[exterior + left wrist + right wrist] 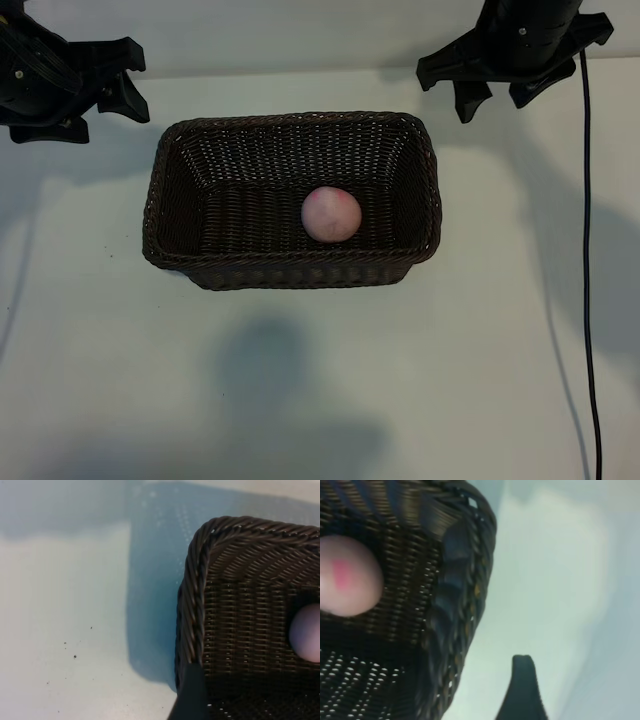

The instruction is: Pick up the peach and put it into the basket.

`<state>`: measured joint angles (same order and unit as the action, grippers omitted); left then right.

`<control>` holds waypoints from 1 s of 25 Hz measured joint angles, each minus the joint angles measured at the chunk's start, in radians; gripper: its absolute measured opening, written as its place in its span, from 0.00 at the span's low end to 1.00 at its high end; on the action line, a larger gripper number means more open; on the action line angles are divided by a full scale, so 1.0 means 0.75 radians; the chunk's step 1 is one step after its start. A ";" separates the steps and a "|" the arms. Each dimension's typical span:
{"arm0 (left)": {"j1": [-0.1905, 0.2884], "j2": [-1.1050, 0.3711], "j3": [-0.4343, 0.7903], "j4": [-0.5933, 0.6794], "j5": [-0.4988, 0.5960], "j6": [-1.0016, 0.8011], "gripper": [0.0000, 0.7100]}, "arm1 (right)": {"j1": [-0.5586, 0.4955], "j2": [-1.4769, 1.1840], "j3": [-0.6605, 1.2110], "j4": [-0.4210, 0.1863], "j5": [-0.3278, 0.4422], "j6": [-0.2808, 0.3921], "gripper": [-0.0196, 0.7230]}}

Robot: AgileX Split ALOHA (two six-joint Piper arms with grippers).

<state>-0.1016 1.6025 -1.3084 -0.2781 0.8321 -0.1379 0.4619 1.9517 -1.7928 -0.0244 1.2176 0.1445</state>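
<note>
The pink peach (331,213) lies inside the dark brown wicker basket (290,270), on its floor, right of the middle. It also shows in the left wrist view as the peach (306,632) and in the right wrist view as the peach (347,575). My left gripper (135,78) hovers open beyond the basket's far left corner, holding nothing. My right gripper (497,98) is open above the table past the far right corner, also with nothing in it. Each wrist view shows just a single dark finger: the left finger (192,695) and the right finger (522,690).
The basket stands on a white table (320,400). A black cable (588,260) runs down the table's right side. Bare table lies in front of the basket and on both sides of it.
</note>
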 joint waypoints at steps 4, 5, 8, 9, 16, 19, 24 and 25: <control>0.000 0.000 0.000 0.000 0.000 0.000 0.83 | 0.000 0.000 0.000 -0.013 0.000 0.000 0.75; 0.000 0.000 0.000 0.000 0.000 0.000 0.83 | 0.000 0.000 0.000 -0.013 0.000 0.001 0.75; 0.000 0.000 0.000 0.000 0.000 0.000 0.83 | 0.000 0.000 0.000 -0.017 0.000 0.001 0.75; 0.000 0.000 0.000 0.000 0.000 0.000 0.83 | 0.000 0.000 0.000 -0.017 0.000 0.003 0.75; 0.000 0.000 0.000 0.000 0.000 0.000 0.83 | 0.000 0.000 0.000 -0.020 0.000 0.005 0.75; 0.000 0.000 0.000 0.000 0.000 0.005 0.83 | 0.000 0.000 0.000 -0.020 0.000 0.005 0.75; 0.000 0.000 0.000 0.000 0.000 0.003 0.83 | 0.000 0.000 0.000 -0.021 0.000 0.005 0.75; 0.000 0.000 0.000 0.000 0.003 0.003 0.83 | 0.000 0.000 0.000 -0.021 0.000 0.005 0.75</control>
<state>-0.1016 1.6025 -1.3084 -0.2781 0.8345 -0.1353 0.4619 1.9517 -1.7928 -0.0402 1.2176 0.1483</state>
